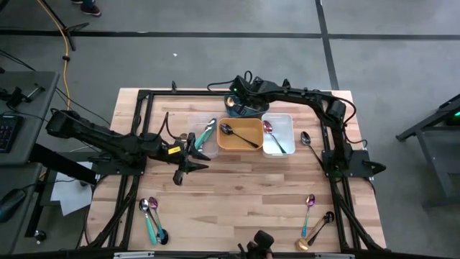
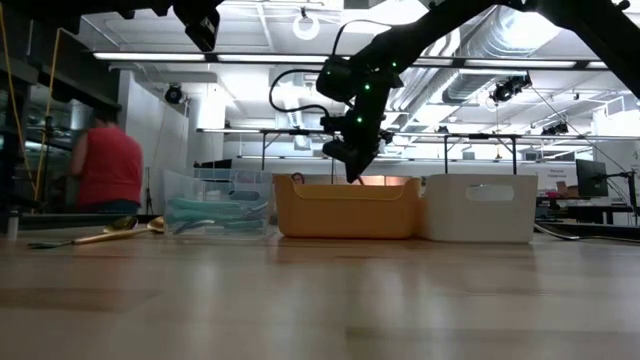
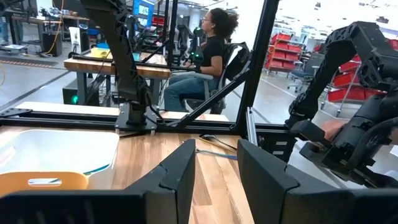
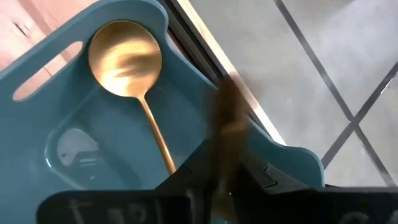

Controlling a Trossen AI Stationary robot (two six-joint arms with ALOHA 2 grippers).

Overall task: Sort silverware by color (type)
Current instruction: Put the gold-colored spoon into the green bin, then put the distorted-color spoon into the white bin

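My right tool (image 1: 243, 108) hangs over the blue tray (image 4: 68, 124) at the surface's far edge, jaws nearly closed on a blurred gold utensil (image 4: 227, 134); I judge it's being let go. One gold spoon (image 4: 127, 68) already lies in that tray. To do it well: open fully, lift straight, don't drag the handle over the rim. Left tool (image 1: 188, 160) waits mid-surface, jaws apart, empty. Orange tray (image 1: 241, 135) holds a black spoon (image 1: 239, 135), white tray (image 1: 278, 134) a pink one. Loose spoons remain near the front corners of the wooden surface (image 1: 237, 194). Beyond: workshop, a seated person (image 3: 208, 50).
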